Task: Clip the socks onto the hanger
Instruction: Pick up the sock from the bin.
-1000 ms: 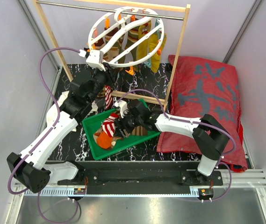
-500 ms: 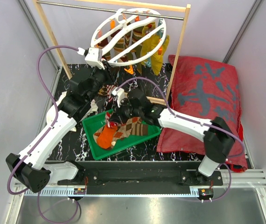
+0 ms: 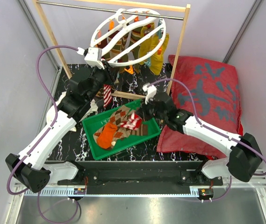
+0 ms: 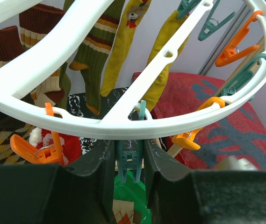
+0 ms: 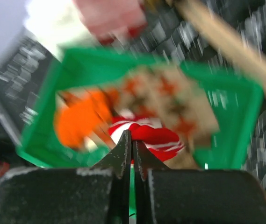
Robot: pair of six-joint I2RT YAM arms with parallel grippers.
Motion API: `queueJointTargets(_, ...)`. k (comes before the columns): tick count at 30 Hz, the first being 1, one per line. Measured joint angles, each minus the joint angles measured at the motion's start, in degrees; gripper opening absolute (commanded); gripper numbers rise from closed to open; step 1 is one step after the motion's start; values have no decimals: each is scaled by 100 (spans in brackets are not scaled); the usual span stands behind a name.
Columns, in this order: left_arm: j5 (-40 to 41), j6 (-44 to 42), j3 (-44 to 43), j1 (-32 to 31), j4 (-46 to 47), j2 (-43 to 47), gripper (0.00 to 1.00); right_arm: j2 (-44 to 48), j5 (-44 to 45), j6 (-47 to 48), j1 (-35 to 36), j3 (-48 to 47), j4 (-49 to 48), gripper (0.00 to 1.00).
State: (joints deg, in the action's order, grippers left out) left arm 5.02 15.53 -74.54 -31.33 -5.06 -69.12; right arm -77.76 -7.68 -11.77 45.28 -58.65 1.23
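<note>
Hanger (image 4: 123,127) hangs at far middle, tilted. Its near-left rim is low and its long axis runs up toward far right. Several socks (image 4: 118,42) dangle lengthwise from its far side. The left gripper (image 4: 129,150) reaches up under the near rim, jaws partly apart and clamped on a teal clip (image 4: 126,162). Nearer, a green tray (image 3: 89,133) holds an orange sock (image 3: 105,136) and an argyle sock (image 3: 121,117). The right gripper (image 5: 132,139), jaws pressed together, pinches a red-white sock (image 5: 158,137) over the tray. This sock lies roughly left to right, and its wrist view is blurred.
</note>
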Motion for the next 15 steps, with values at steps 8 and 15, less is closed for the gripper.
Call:
queueJointTargets(8, 0, 83, 0, -2, -4, 0, 0, 461, 382, -656, -15, 1045, 1818, 48)
queueJointTargets(15, 0, 98, 0, -2, -39, 0, 0, 734, 824, -483, -15, 192, 3368, 56)
